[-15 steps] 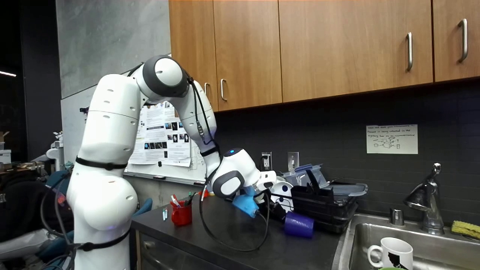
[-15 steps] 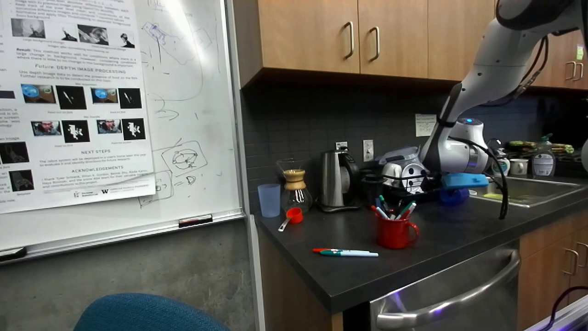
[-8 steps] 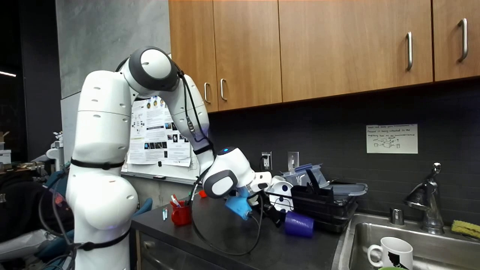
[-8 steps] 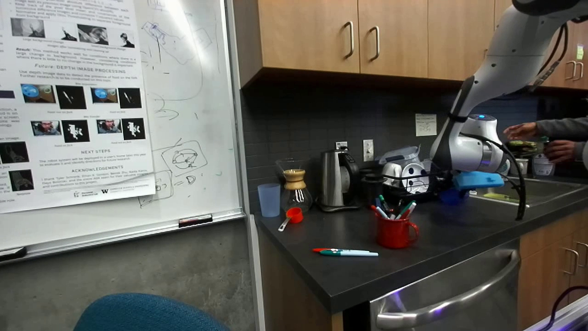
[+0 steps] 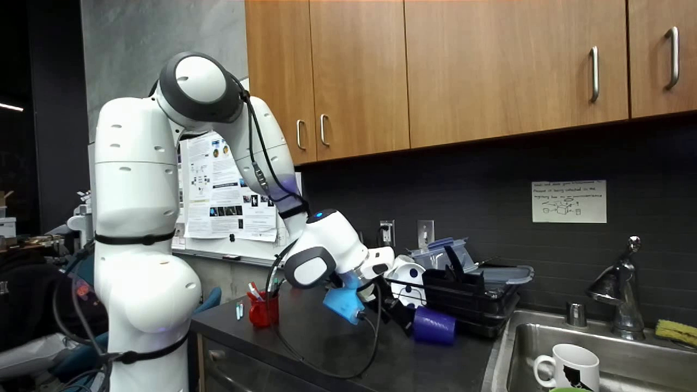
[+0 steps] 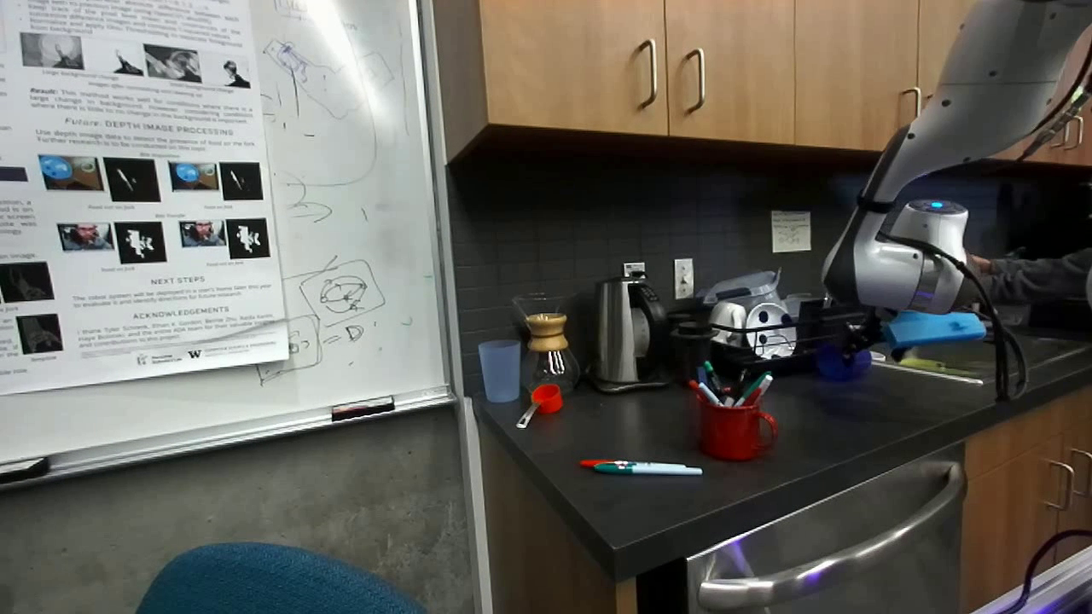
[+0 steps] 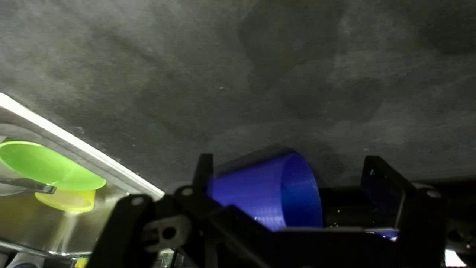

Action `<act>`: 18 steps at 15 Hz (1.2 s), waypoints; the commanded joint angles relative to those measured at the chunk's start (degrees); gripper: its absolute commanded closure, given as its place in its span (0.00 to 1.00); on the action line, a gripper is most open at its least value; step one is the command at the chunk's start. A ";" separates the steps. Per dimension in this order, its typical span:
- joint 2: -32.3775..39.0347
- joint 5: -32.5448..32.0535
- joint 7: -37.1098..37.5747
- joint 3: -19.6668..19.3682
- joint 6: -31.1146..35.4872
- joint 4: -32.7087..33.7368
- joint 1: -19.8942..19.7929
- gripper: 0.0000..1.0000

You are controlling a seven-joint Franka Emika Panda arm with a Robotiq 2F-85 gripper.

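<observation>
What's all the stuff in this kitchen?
Wooden cabinets: several, brown, up high
Flat countertop: 1, dark grey, under cabinets
Metal sink: 1, silver, in countertop
Tapered plastic cup: 1, purple, lying on countertop
Rectangular dish rack: 1, black, beside that cup
Printed mug: 1, white, in sink
Rounded dishes: 2, green and yellow, in sink
Pen-filled mug: 1, red, on countertop
Loose pens: 2, multicoloured, near red mug
Measuring scoop: 1, red, on countertop
Plastic tumbler: 1, blue, on countertop
Metal kettle: 1, silver, on countertop
Glass carafe: 1, clear, beside kettle
Whiteboard: 1, white, on wall
Jointed robot arm: 1, white, over countertop
Fingers: 2, black, apart near purple cup
Person's arm: 1, grey-sleeved, behind robot arm
</observation>
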 commanded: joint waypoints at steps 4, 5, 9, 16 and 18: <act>-3.01 17.00 -13.10 2.88 4.53 3.08 2.24 0.00; -2.93 20.01 -14.79 3.86 4.43 4.68 2.14 0.00; -1.78 27.22 -19.39 7.04 4.19 10.63 0.52 0.00; 5.62 36.27 -28.79 4.06 3.50 18.44 0.23 0.00; 7.87 38.43 -30.94 0.11 3.47 19.18 3.87 0.00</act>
